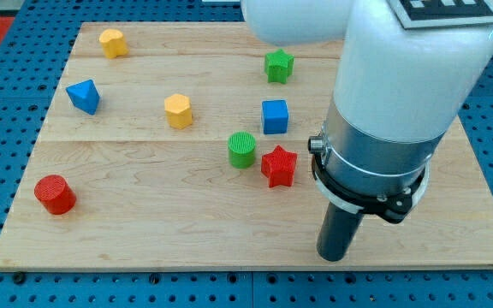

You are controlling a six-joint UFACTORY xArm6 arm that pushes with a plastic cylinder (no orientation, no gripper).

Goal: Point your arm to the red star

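The red star [278, 166] lies on the wooden board [144, 222] right of centre, with a green cylinder [241, 149] close on its left and a blue cube [275, 116] above it. My tip [333, 257] rests on the board near the view's bottom, below and to the right of the red star, apart from it. The white arm body hides the board's upper right part.
A green star [278, 65] sits near the view's top. A yellow hexagonal block [178, 111] lies at centre left, another yellow block [113, 42] at top left, a blue triangular block [84, 96] at left, a red cylinder [55, 194] at bottom left.
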